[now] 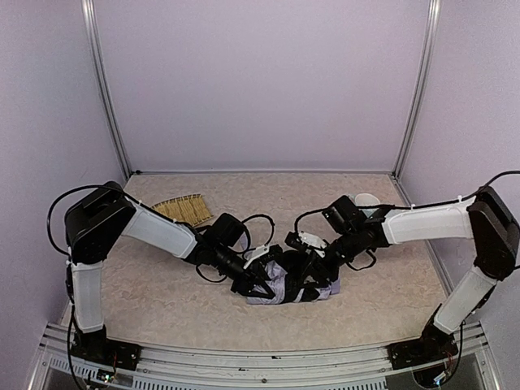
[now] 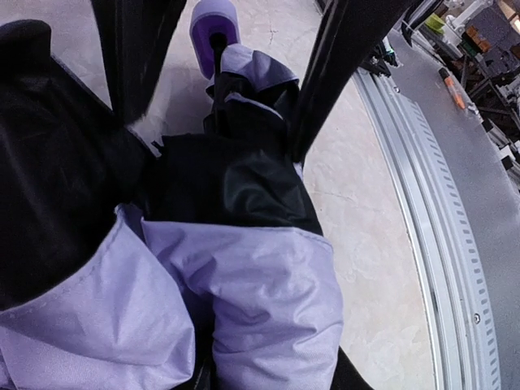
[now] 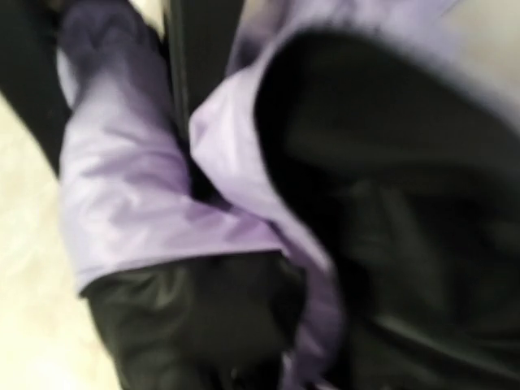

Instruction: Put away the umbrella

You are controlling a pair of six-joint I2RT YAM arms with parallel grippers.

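Straddling the crumpled umbrella (image 1: 280,286) mid-table (image 1: 162,305), left gripper (image 2: 215,130) partly open, right gripper (image 1: 313,272) blurred, grip untellable; edges well apart.

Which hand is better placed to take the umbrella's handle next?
Left hand, probably: its wrist view shows the lavender handle straight ahead beyond its partly open fingers. The right wrist view shows only blurred canopy.

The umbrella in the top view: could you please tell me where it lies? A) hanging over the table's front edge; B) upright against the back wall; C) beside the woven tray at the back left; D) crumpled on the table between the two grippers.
D: the umbrella lies collapsed on the table between the left gripper and the right gripper, apart from the woven tray.
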